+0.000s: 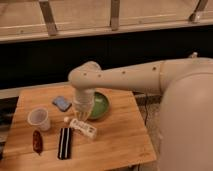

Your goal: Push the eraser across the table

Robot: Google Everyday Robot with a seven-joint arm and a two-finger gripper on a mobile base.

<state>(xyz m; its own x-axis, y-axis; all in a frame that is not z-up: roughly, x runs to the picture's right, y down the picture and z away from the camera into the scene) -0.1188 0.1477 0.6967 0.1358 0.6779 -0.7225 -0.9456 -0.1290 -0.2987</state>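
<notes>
One arm: pale cream robot arm (125,77) reaches in from the right, bends at an elbow over the tabletop and points straight down.
Claw: claw (82,111) hangs at the low end of the arm, over the middle of the tabletop, in front of the left edge of the green bowl and just behind the white bottle.
Claw state: clenched; cannot tell whether anything is held in it.
Tabletop: light-brown wooden butcher-block tabletop (120,135), plank grain visible, roughly square.
Eraser: eraser (64,143), a flat black block with pale lengthwise stripes, lies flat near the front-left of the tabletop, long axis running front to back, apart from the claw.
Eraser neighbours: dark red packet (37,141) lies to its left; white bottle (83,128) lies on its side just to its right and behind, slanted.
Cup: clear plastic cup (39,119) stands upright at the left, behind the red packet.
Pad: small blue-grey pad (62,103) lies flat behind the cup, left of the arm.
Bowl: green bowl (101,106) sits near the middle, partly hidden by the arm.
</notes>
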